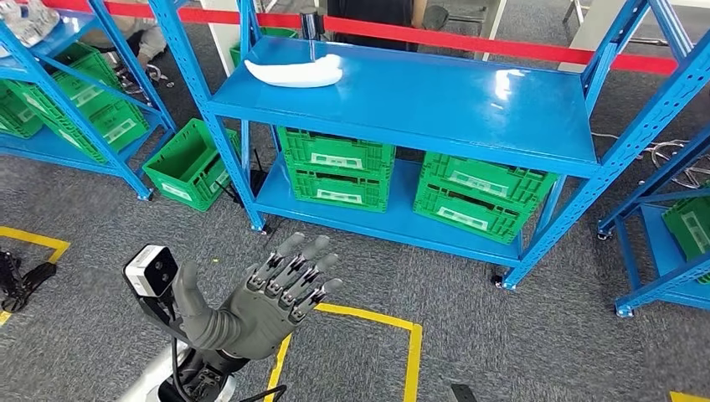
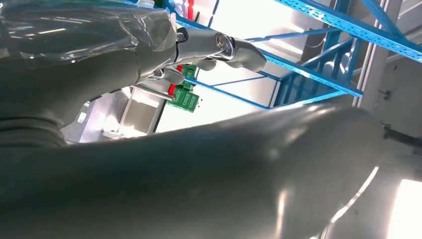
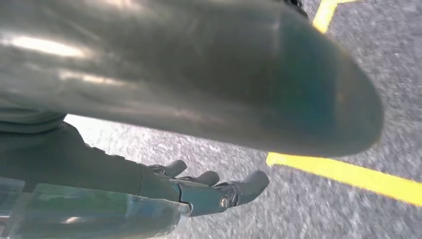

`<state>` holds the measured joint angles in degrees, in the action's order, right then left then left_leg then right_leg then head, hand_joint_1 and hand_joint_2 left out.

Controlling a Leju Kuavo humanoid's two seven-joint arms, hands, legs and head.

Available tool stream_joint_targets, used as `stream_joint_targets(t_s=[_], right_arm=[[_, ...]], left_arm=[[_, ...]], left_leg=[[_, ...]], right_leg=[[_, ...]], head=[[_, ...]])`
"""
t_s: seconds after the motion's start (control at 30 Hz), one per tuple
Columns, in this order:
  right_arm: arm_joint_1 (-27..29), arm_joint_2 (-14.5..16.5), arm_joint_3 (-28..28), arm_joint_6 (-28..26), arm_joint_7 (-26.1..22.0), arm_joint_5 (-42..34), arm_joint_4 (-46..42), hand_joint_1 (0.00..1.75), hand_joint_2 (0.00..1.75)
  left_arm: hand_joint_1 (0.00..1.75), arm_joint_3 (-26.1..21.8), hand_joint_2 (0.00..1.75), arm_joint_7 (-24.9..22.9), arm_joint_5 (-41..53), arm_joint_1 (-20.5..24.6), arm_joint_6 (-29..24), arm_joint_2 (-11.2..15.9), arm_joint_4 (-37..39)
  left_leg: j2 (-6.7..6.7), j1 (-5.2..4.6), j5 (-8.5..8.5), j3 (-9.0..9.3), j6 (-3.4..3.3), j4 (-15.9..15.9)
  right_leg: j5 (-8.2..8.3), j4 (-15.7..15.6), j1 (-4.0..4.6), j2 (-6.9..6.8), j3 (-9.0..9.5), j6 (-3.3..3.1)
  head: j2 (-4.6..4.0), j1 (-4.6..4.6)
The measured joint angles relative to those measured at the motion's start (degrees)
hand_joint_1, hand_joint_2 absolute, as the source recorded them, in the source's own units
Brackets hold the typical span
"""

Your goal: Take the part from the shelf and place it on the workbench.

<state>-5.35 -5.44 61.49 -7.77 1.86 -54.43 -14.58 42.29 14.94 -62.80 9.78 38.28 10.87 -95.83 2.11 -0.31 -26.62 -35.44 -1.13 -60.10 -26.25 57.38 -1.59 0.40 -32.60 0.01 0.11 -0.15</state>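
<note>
The left hand [image 1: 280,289] is raised over the grey carpet with its fingers spread, holding nothing. The right hand [image 3: 209,191] hangs above the floor by a yellow line [image 3: 348,172], fingers loosely apart and empty. The white part [image 1: 295,72] lies far off, on the blue shelf's [image 1: 435,105] top left corner

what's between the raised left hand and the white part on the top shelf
Nothing visible. The left hand is open over the carpet in front of the rack, and the white part lies alone on the blue top shelf, unblocked.
</note>
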Motion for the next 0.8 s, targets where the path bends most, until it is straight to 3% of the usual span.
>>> stream_joint_targets(t_s=[0.1,0.13,0.17,0.2,0.27,0.33,0.37,0.43,0.47,0.53,0.6,0.63,0.67,0.7,0.77,0.8], right_arm=[[0.0,0.0,0.0,0.1,0.0,0.1,0.0,0.00,0.00],[0.0,0.0,0.0,0.1,0.0,0.1,0.0,0.00,0.00],[0.0,0.0,0.0,0.1,0.1,0.1,0.0,0.00,0.00],[0.0,0.0,0.0,0.1,0.1,0.1,0.0,0.00,0.00],[0.0,0.1,0.0,0.1,0.1,0.1,0.0,0.00,0.00],[0.0,0.1,0.0,0.2,0.1,0.2,0.0,0.00,0.00],[0.0,0.2,0.0,0.2,0.1,0.2,0.0,0.00,0.00],[-0.1,0.2,0.0,0.2,0.1,0.1,0.0,0.00,0.00],[-0.1,0.2,0.0,0.2,0.1,0.0,0.0,0.00,0.00],[-0.1,0.1,0.0,0.2,0.1,-0.2,0.0,0.00,0.00],[0.1,0.0,0.0,0.2,0.1,-0.3,0.0,0.00,0.00],[0.3,0.0,0.0,0.2,0.1,-0.2,0.0,0.00,0.00],[0.4,-0.1,0.0,0.2,0.1,-0.2,0.0,0.00,0.00],[0.5,-0.2,0.0,0.2,0.1,-0.1,0.0,0.00,0.00],[0.4,-0.4,0.0,0.4,0.0,0.2,0.0,0.00,0.00],[0.4,-0.5,0.0,0.4,0.0,0.3,0.0,0.00,0.00]], left_arm=[[0.00,0.0,0.00,0.0,0.0,0.0,0.1,0.0,0.0],[0.00,0.0,0.00,0.0,0.0,0.0,0.1,0.0,0.0],[0.00,0.0,0.00,0.0,0.0,0.0,0.1,0.0,0.0],[0.00,0.0,0.00,0.0,0.0,0.0,0.1,0.0,0.0],[0.00,0.0,0.00,0.0,0.0,0.1,0.1,0.0,0.0],[0.00,0.0,0.00,0.0,0.0,0.2,0.2,0.0,-0.1],[0.00,0.0,0.00,0.0,0.0,0.2,0.2,0.0,-0.2],[0.00,0.0,0.00,-0.1,0.0,0.2,0.2,0.0,-0.3],[0.00,0.0,0.00,-0.2,0.0,0.3,0.2,-0.1,-0.4],[0.00,0.1,0.00,-0.4,0.0,0.5,0.1,-0.2,-0.4],[0.00,0.2,0.00,-0.6,0.0,0.6,0.1,-0.3,-0.4],[0.00,0.2,0.00,-0.6,0.0,0.6,0.1,-0.4,-0.4],[0.00,0.2,0.00,-0.6,0.0,0.6,0.1,-0.4,-0.3],[0.00,0.3,0.00,-0.6,0.0,0.6,0.0,-0.4,-0.3],[0.00,0.3,0.00,-0.5,0.0,0.6,0.0,-0.4,-0.3],[0.00,0.3,0.00,-0.5,0.0,0.6,0.0,-0.4,-0.3]], left_leg=[[-1.81,0.66,-4.96,-5.41,1.03,-10.8],[-1.96,0.81,-5.64,-6.87,1.16,-13.5],[-2.05,0.90,-5.23,-7.33,1.18,-14.0],[-2.27,0.93,-3.75,-6.47,1.05,-12.1],[-4.15,0.62,-0.01,-2.23,0.36,-3.8],[-5.94,0.01,1.44,0.69,-0.39,1.8],[-6.11,-0.26,1.28,0.97,-0.62,2.5],[-4.97,-0.22,1.55,1.26,-1.14,3.0],[-4.54,-0.07,1.84,1.71,-1.47,3.6],[-3.80,0.27,2.42,2.60,-2.07,4.6],[-3.03,0.15,2.41,2.66,-2.35,4.7],[-2.58,0.12,2.28,2.69,-2.39,4.7],[-2.14,0.11,2.11,2.77,-2.40,4.6],[-1.75,0.13,1.90,2.91,-2.31,4.6],[-1.21,0.21,1.32,3.24,-1.86,4.2],[-1.04,0.13,0.84,3.30,-1.52,3.8]], right_leg=[[-0.24,0.0,0.12,-1.09,0.20,-0.63],[-0.30,0.0,0.17,-1.53,0.21,-0.68],[-0.38,0.0,0.20,-2.00,0.25,-0.68],[-0.47,0.0,0.23,-2.45,0.35,-0.66],[-0.73,0.0,0.40,-3.29,0.73,-0.47],[-1.04,0.0,0.75,-4.10,0.96,-0.07],[-1.18,0.0,0.87,-4.56,1.02,0.20],[-1.40,-0.2,0.91,-5.38,1.23,0.73],[-1.74,0.2,0.88,-5.04,1.21,0.91],[-3.72,4.3,0.79,-3.02,-0.66,0.76],[-6.56,12.2,0.66,-1.15,-4.86,0.46],[-7.28,15.4,0.62,-0.86,-6.75,0.62],[-7.10,16.5,0.55,-0.75,-7.75,1.03],[-5.98,15.3,0.45,-0.72,-7.57,1.63],[-2.23,7.4,0.12,-0.74,-4.38,2.81],[-0.82,3.7,0.06,-0.72,-2.71,2.88]], head=[[0.00,-0.10],[0.00,-0.10],[0.00,-0.11],[0.00,-0.12],[0.00,-0.10],[0.00,-0.08],[0.00,-0.06],[0.00,-0.07],[0.00,-0.03],[0.00,0.09],[0.00,0.15],[0.00,0.15],[0.00,0.14],[0.00,0.15],[0.00,0.17],[0.00,0.18]])
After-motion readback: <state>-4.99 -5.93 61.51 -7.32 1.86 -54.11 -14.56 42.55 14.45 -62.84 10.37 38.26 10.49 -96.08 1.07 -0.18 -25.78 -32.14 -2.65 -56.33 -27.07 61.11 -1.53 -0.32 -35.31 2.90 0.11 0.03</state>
